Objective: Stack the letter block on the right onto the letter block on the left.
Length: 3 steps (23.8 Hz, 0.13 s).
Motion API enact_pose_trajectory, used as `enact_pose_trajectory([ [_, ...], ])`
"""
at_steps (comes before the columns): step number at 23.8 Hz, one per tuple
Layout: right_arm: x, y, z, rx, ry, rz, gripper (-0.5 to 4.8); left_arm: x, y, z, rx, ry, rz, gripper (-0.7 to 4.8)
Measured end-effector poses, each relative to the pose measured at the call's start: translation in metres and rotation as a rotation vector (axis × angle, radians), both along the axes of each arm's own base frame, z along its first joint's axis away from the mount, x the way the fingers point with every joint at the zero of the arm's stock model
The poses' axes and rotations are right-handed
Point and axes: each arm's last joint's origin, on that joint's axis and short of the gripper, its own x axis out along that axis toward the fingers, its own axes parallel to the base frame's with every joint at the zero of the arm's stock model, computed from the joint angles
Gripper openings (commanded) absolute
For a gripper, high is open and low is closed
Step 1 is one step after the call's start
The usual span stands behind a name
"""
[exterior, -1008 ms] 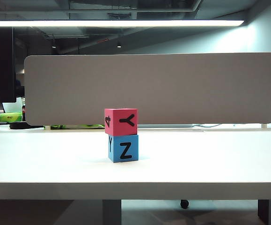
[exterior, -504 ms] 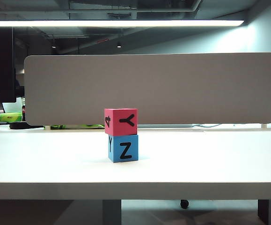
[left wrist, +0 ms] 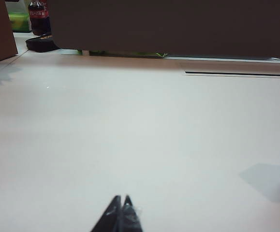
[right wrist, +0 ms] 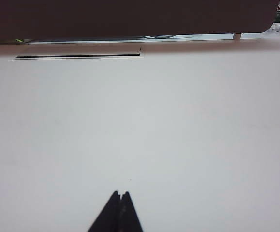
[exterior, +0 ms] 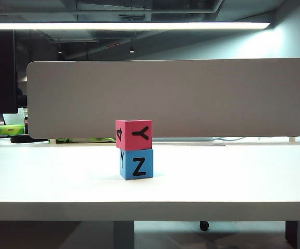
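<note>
The red Y block (exterior: 134, 135) sits squarely on the blue Z block (exterior: 137, 164) on the white table (exterior: 232, 176), well ahead of both arms; neither arm shows in the exterior view. The left gripper (left wrist: 121, 199) and right gripper (right wrist: 120, 194) each hover low over bare tabletop, fingertips pressed together and holding nothing. The cubes look light, matte and slightly yielding, probably foam, so a pinch across two opposite side faces at mid-height should hold without slipping, with gentle handling to avoid toppling the stack.
</note>
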Motion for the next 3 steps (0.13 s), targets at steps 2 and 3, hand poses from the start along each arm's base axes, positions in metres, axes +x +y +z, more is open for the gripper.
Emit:
enact_pose_trajectory([
  [2, 0.0000, 0.0000, 0.0000, 0.000, 0.000, 0.000, 0.04, 0.0000, 0.0000, 0.0000, 0.000, 0.000, 0.000, -0.05],
  [3, 0.0000, 0.0000, 0.0000, 0.000, 0.000, 0.000, 0.03, 0.0000, 0.0000, 0.0000, 0.000, 0.000, 0.000, -0.05],
])
